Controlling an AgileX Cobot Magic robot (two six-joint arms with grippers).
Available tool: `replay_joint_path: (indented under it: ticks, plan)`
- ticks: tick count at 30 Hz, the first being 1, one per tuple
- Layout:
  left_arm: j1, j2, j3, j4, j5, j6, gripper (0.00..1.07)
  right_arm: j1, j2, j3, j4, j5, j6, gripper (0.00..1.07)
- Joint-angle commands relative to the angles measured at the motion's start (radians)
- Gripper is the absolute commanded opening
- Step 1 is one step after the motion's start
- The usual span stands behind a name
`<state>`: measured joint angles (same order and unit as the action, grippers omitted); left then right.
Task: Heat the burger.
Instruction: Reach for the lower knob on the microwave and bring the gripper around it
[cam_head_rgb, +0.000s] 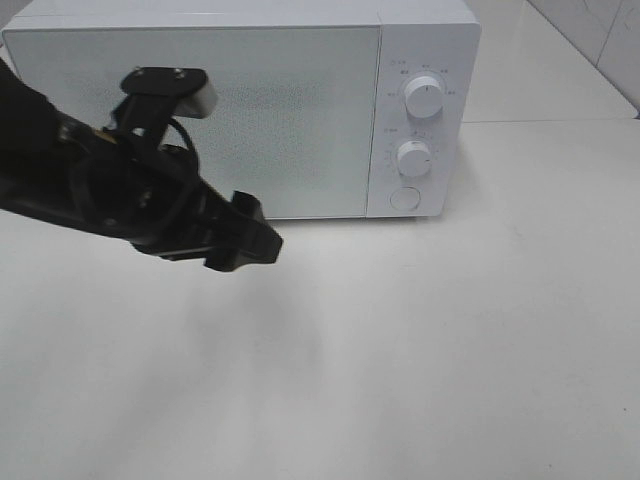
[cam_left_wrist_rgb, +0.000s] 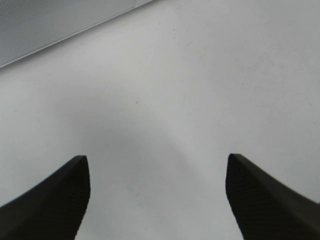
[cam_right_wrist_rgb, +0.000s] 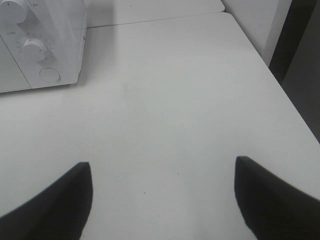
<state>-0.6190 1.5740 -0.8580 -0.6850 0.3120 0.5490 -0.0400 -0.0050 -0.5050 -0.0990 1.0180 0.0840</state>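
Observation:
The burger is out of view in every frame. A white microwave (cam_head_rgb: 240, 110) stands at the back of the table with its door shut. My left gripper (cam_head_rgb: 250, 243) hovers above the table just in front of the door's lower edge. Its dark fingers (cam_left_wrist_rgb: 60, 195) are spread wide in the left wrist view, so the left gripper (cam_left_wrist_rgb: 157, 160) is open with only bare table between them. My right gripper (cam_right_wrist_rgb: 162, 162) is also open and empty, over the table to the right of the microwave (cam_right_wrist_rgb: 40, 45). The right arm does not show in the exterior high view.
The microwave's control panel carries two round knobs (cam_head_rgb: 424, 98) (cam_head_rgb: 413, 157) and a round button (cam_head_rgb: 404, 198) below them. The white table (cam_head_rgb: 420, 340) stretches in front. Its right edge (cam_right_wrist_rgb: 285, 90) meets a dark gap beside a wall.

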Motion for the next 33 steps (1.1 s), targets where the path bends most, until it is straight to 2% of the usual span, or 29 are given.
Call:
replay_joint_path:
  ticks: [1, 2, 4, 5, 6, 7, 8, 9, 10, 11, 12, 13, 14, 16, 19, 20, 25, 33]
  plan:
    - [0.064, -0.055, 0.006, 0.057, 0.113, -0.04, 0.73, -0.007, -0.025, 0.002, 0.003, -0.015, -0.005, 0.73]
    - [0.113, -0.097, 0.006, 0.107, 0.194, -0.086, 0.73, -0.007, -0.025, 0.002, 0.003, -0.015, -0.005, 0.73]
    - [0.133, -0.123, 0.006, 0.134, 0.225, -0.104, 0.73, -0.007, -0.025, 0.002, 0.003, -0.015, -0.005, 0.73]
    - [0.183, -0.176, 0.006, 0.219, 0.306, -0.158, 0.73, -0.007, -0.025, 0.002, 0.003, -0.015, -0.005, 0.73]
    - [0.183, -0.176, 0.006, 0.219, 0.306, -0.158, 0.73, -0.007, -0.025, 0.002, 0.003, -0.015, -0.005, 0.73]
    - [0.207, -0.197, 0.006, 0.267, 0.339, -0.184, 0.73, -0.007, -0.025, 0.002, 0.003, -0.015, -0.005, 0.73]
    - [0.249, -0.247, 0.006, 0.355, 0.416, -0.265, 0.74, -0.007, -0.025, 0.002, 0.003, -0.015, -0.005, 0.73]
    - [0.249, -0.247, 0.006, 0.355, 0.416, -0.265, 0.74, -0.007, -0.025, 0.002, 0.003, -0.015, -0.005, 0.73]
    - [0.295, -0.303, 0.006, 0.456, 0.491, -0.348, 0.74, -0.007, -0.025, 0.002, 0.003, -0.015, -0.005, 0.73]
    - [0.295, -0.303, 0.006, 0.456, 0.491, -0.348, 0.74, -0.007, -0.025, 0.002, 0.003, -0.015, -0.005, 0.73]
    - [0.31, -0.327, 0.006, 0.494, 0.528, -0.381, 0.74, -0.007, -0.025, 0.002, 0.003, -0.015, -0.005, 0.73]
    - [0.342, -0.388, 0.006, 0.579, 0.581, -0.446, 0.77, -0.007, -0.025, 0.002, 0.003, -0.015, -0.005, 0.73]
    - [0.342, -0.388, 0.006, 0.579, 0.581, -0.446, 0.77, -0.007, -0.025, 0.002, 0.003, -0.015, -0.005, 0.73]
    - [0.369, -0.479, 0.006, 0.691, 0.639, -0.516, 0.84, -0.007, -0.025, 0.002, 0.003, -0.015, -0.005, 0.73]
    - [0.374, -0.513, 0.006, 0.717, 0.658, -0.535, 0.85, -0.007, -0.025, 0.002, 0.003, -0.015, -0.005, 0.73]
    - [0.379, -0.571, 0.007, 0.752, 0.694, -0.558, 0.86, -0.007, -0.025, 0.002, 0.003, -0.015, -0.005, 0.73]
    - [0.382, -0.728, 0.034, 0.765, 0.758, -0.556, 0.86, -0.007, -0.025, 0.002, 0.003, -0.015, -0.005, 0.73]
    - [0.382, -1.059, 0.206, 0.72, 0.828, -0.558, 0.86, -0.007, -0.025, 0.002, 0.003, -0.015, -0.005, 0.73]
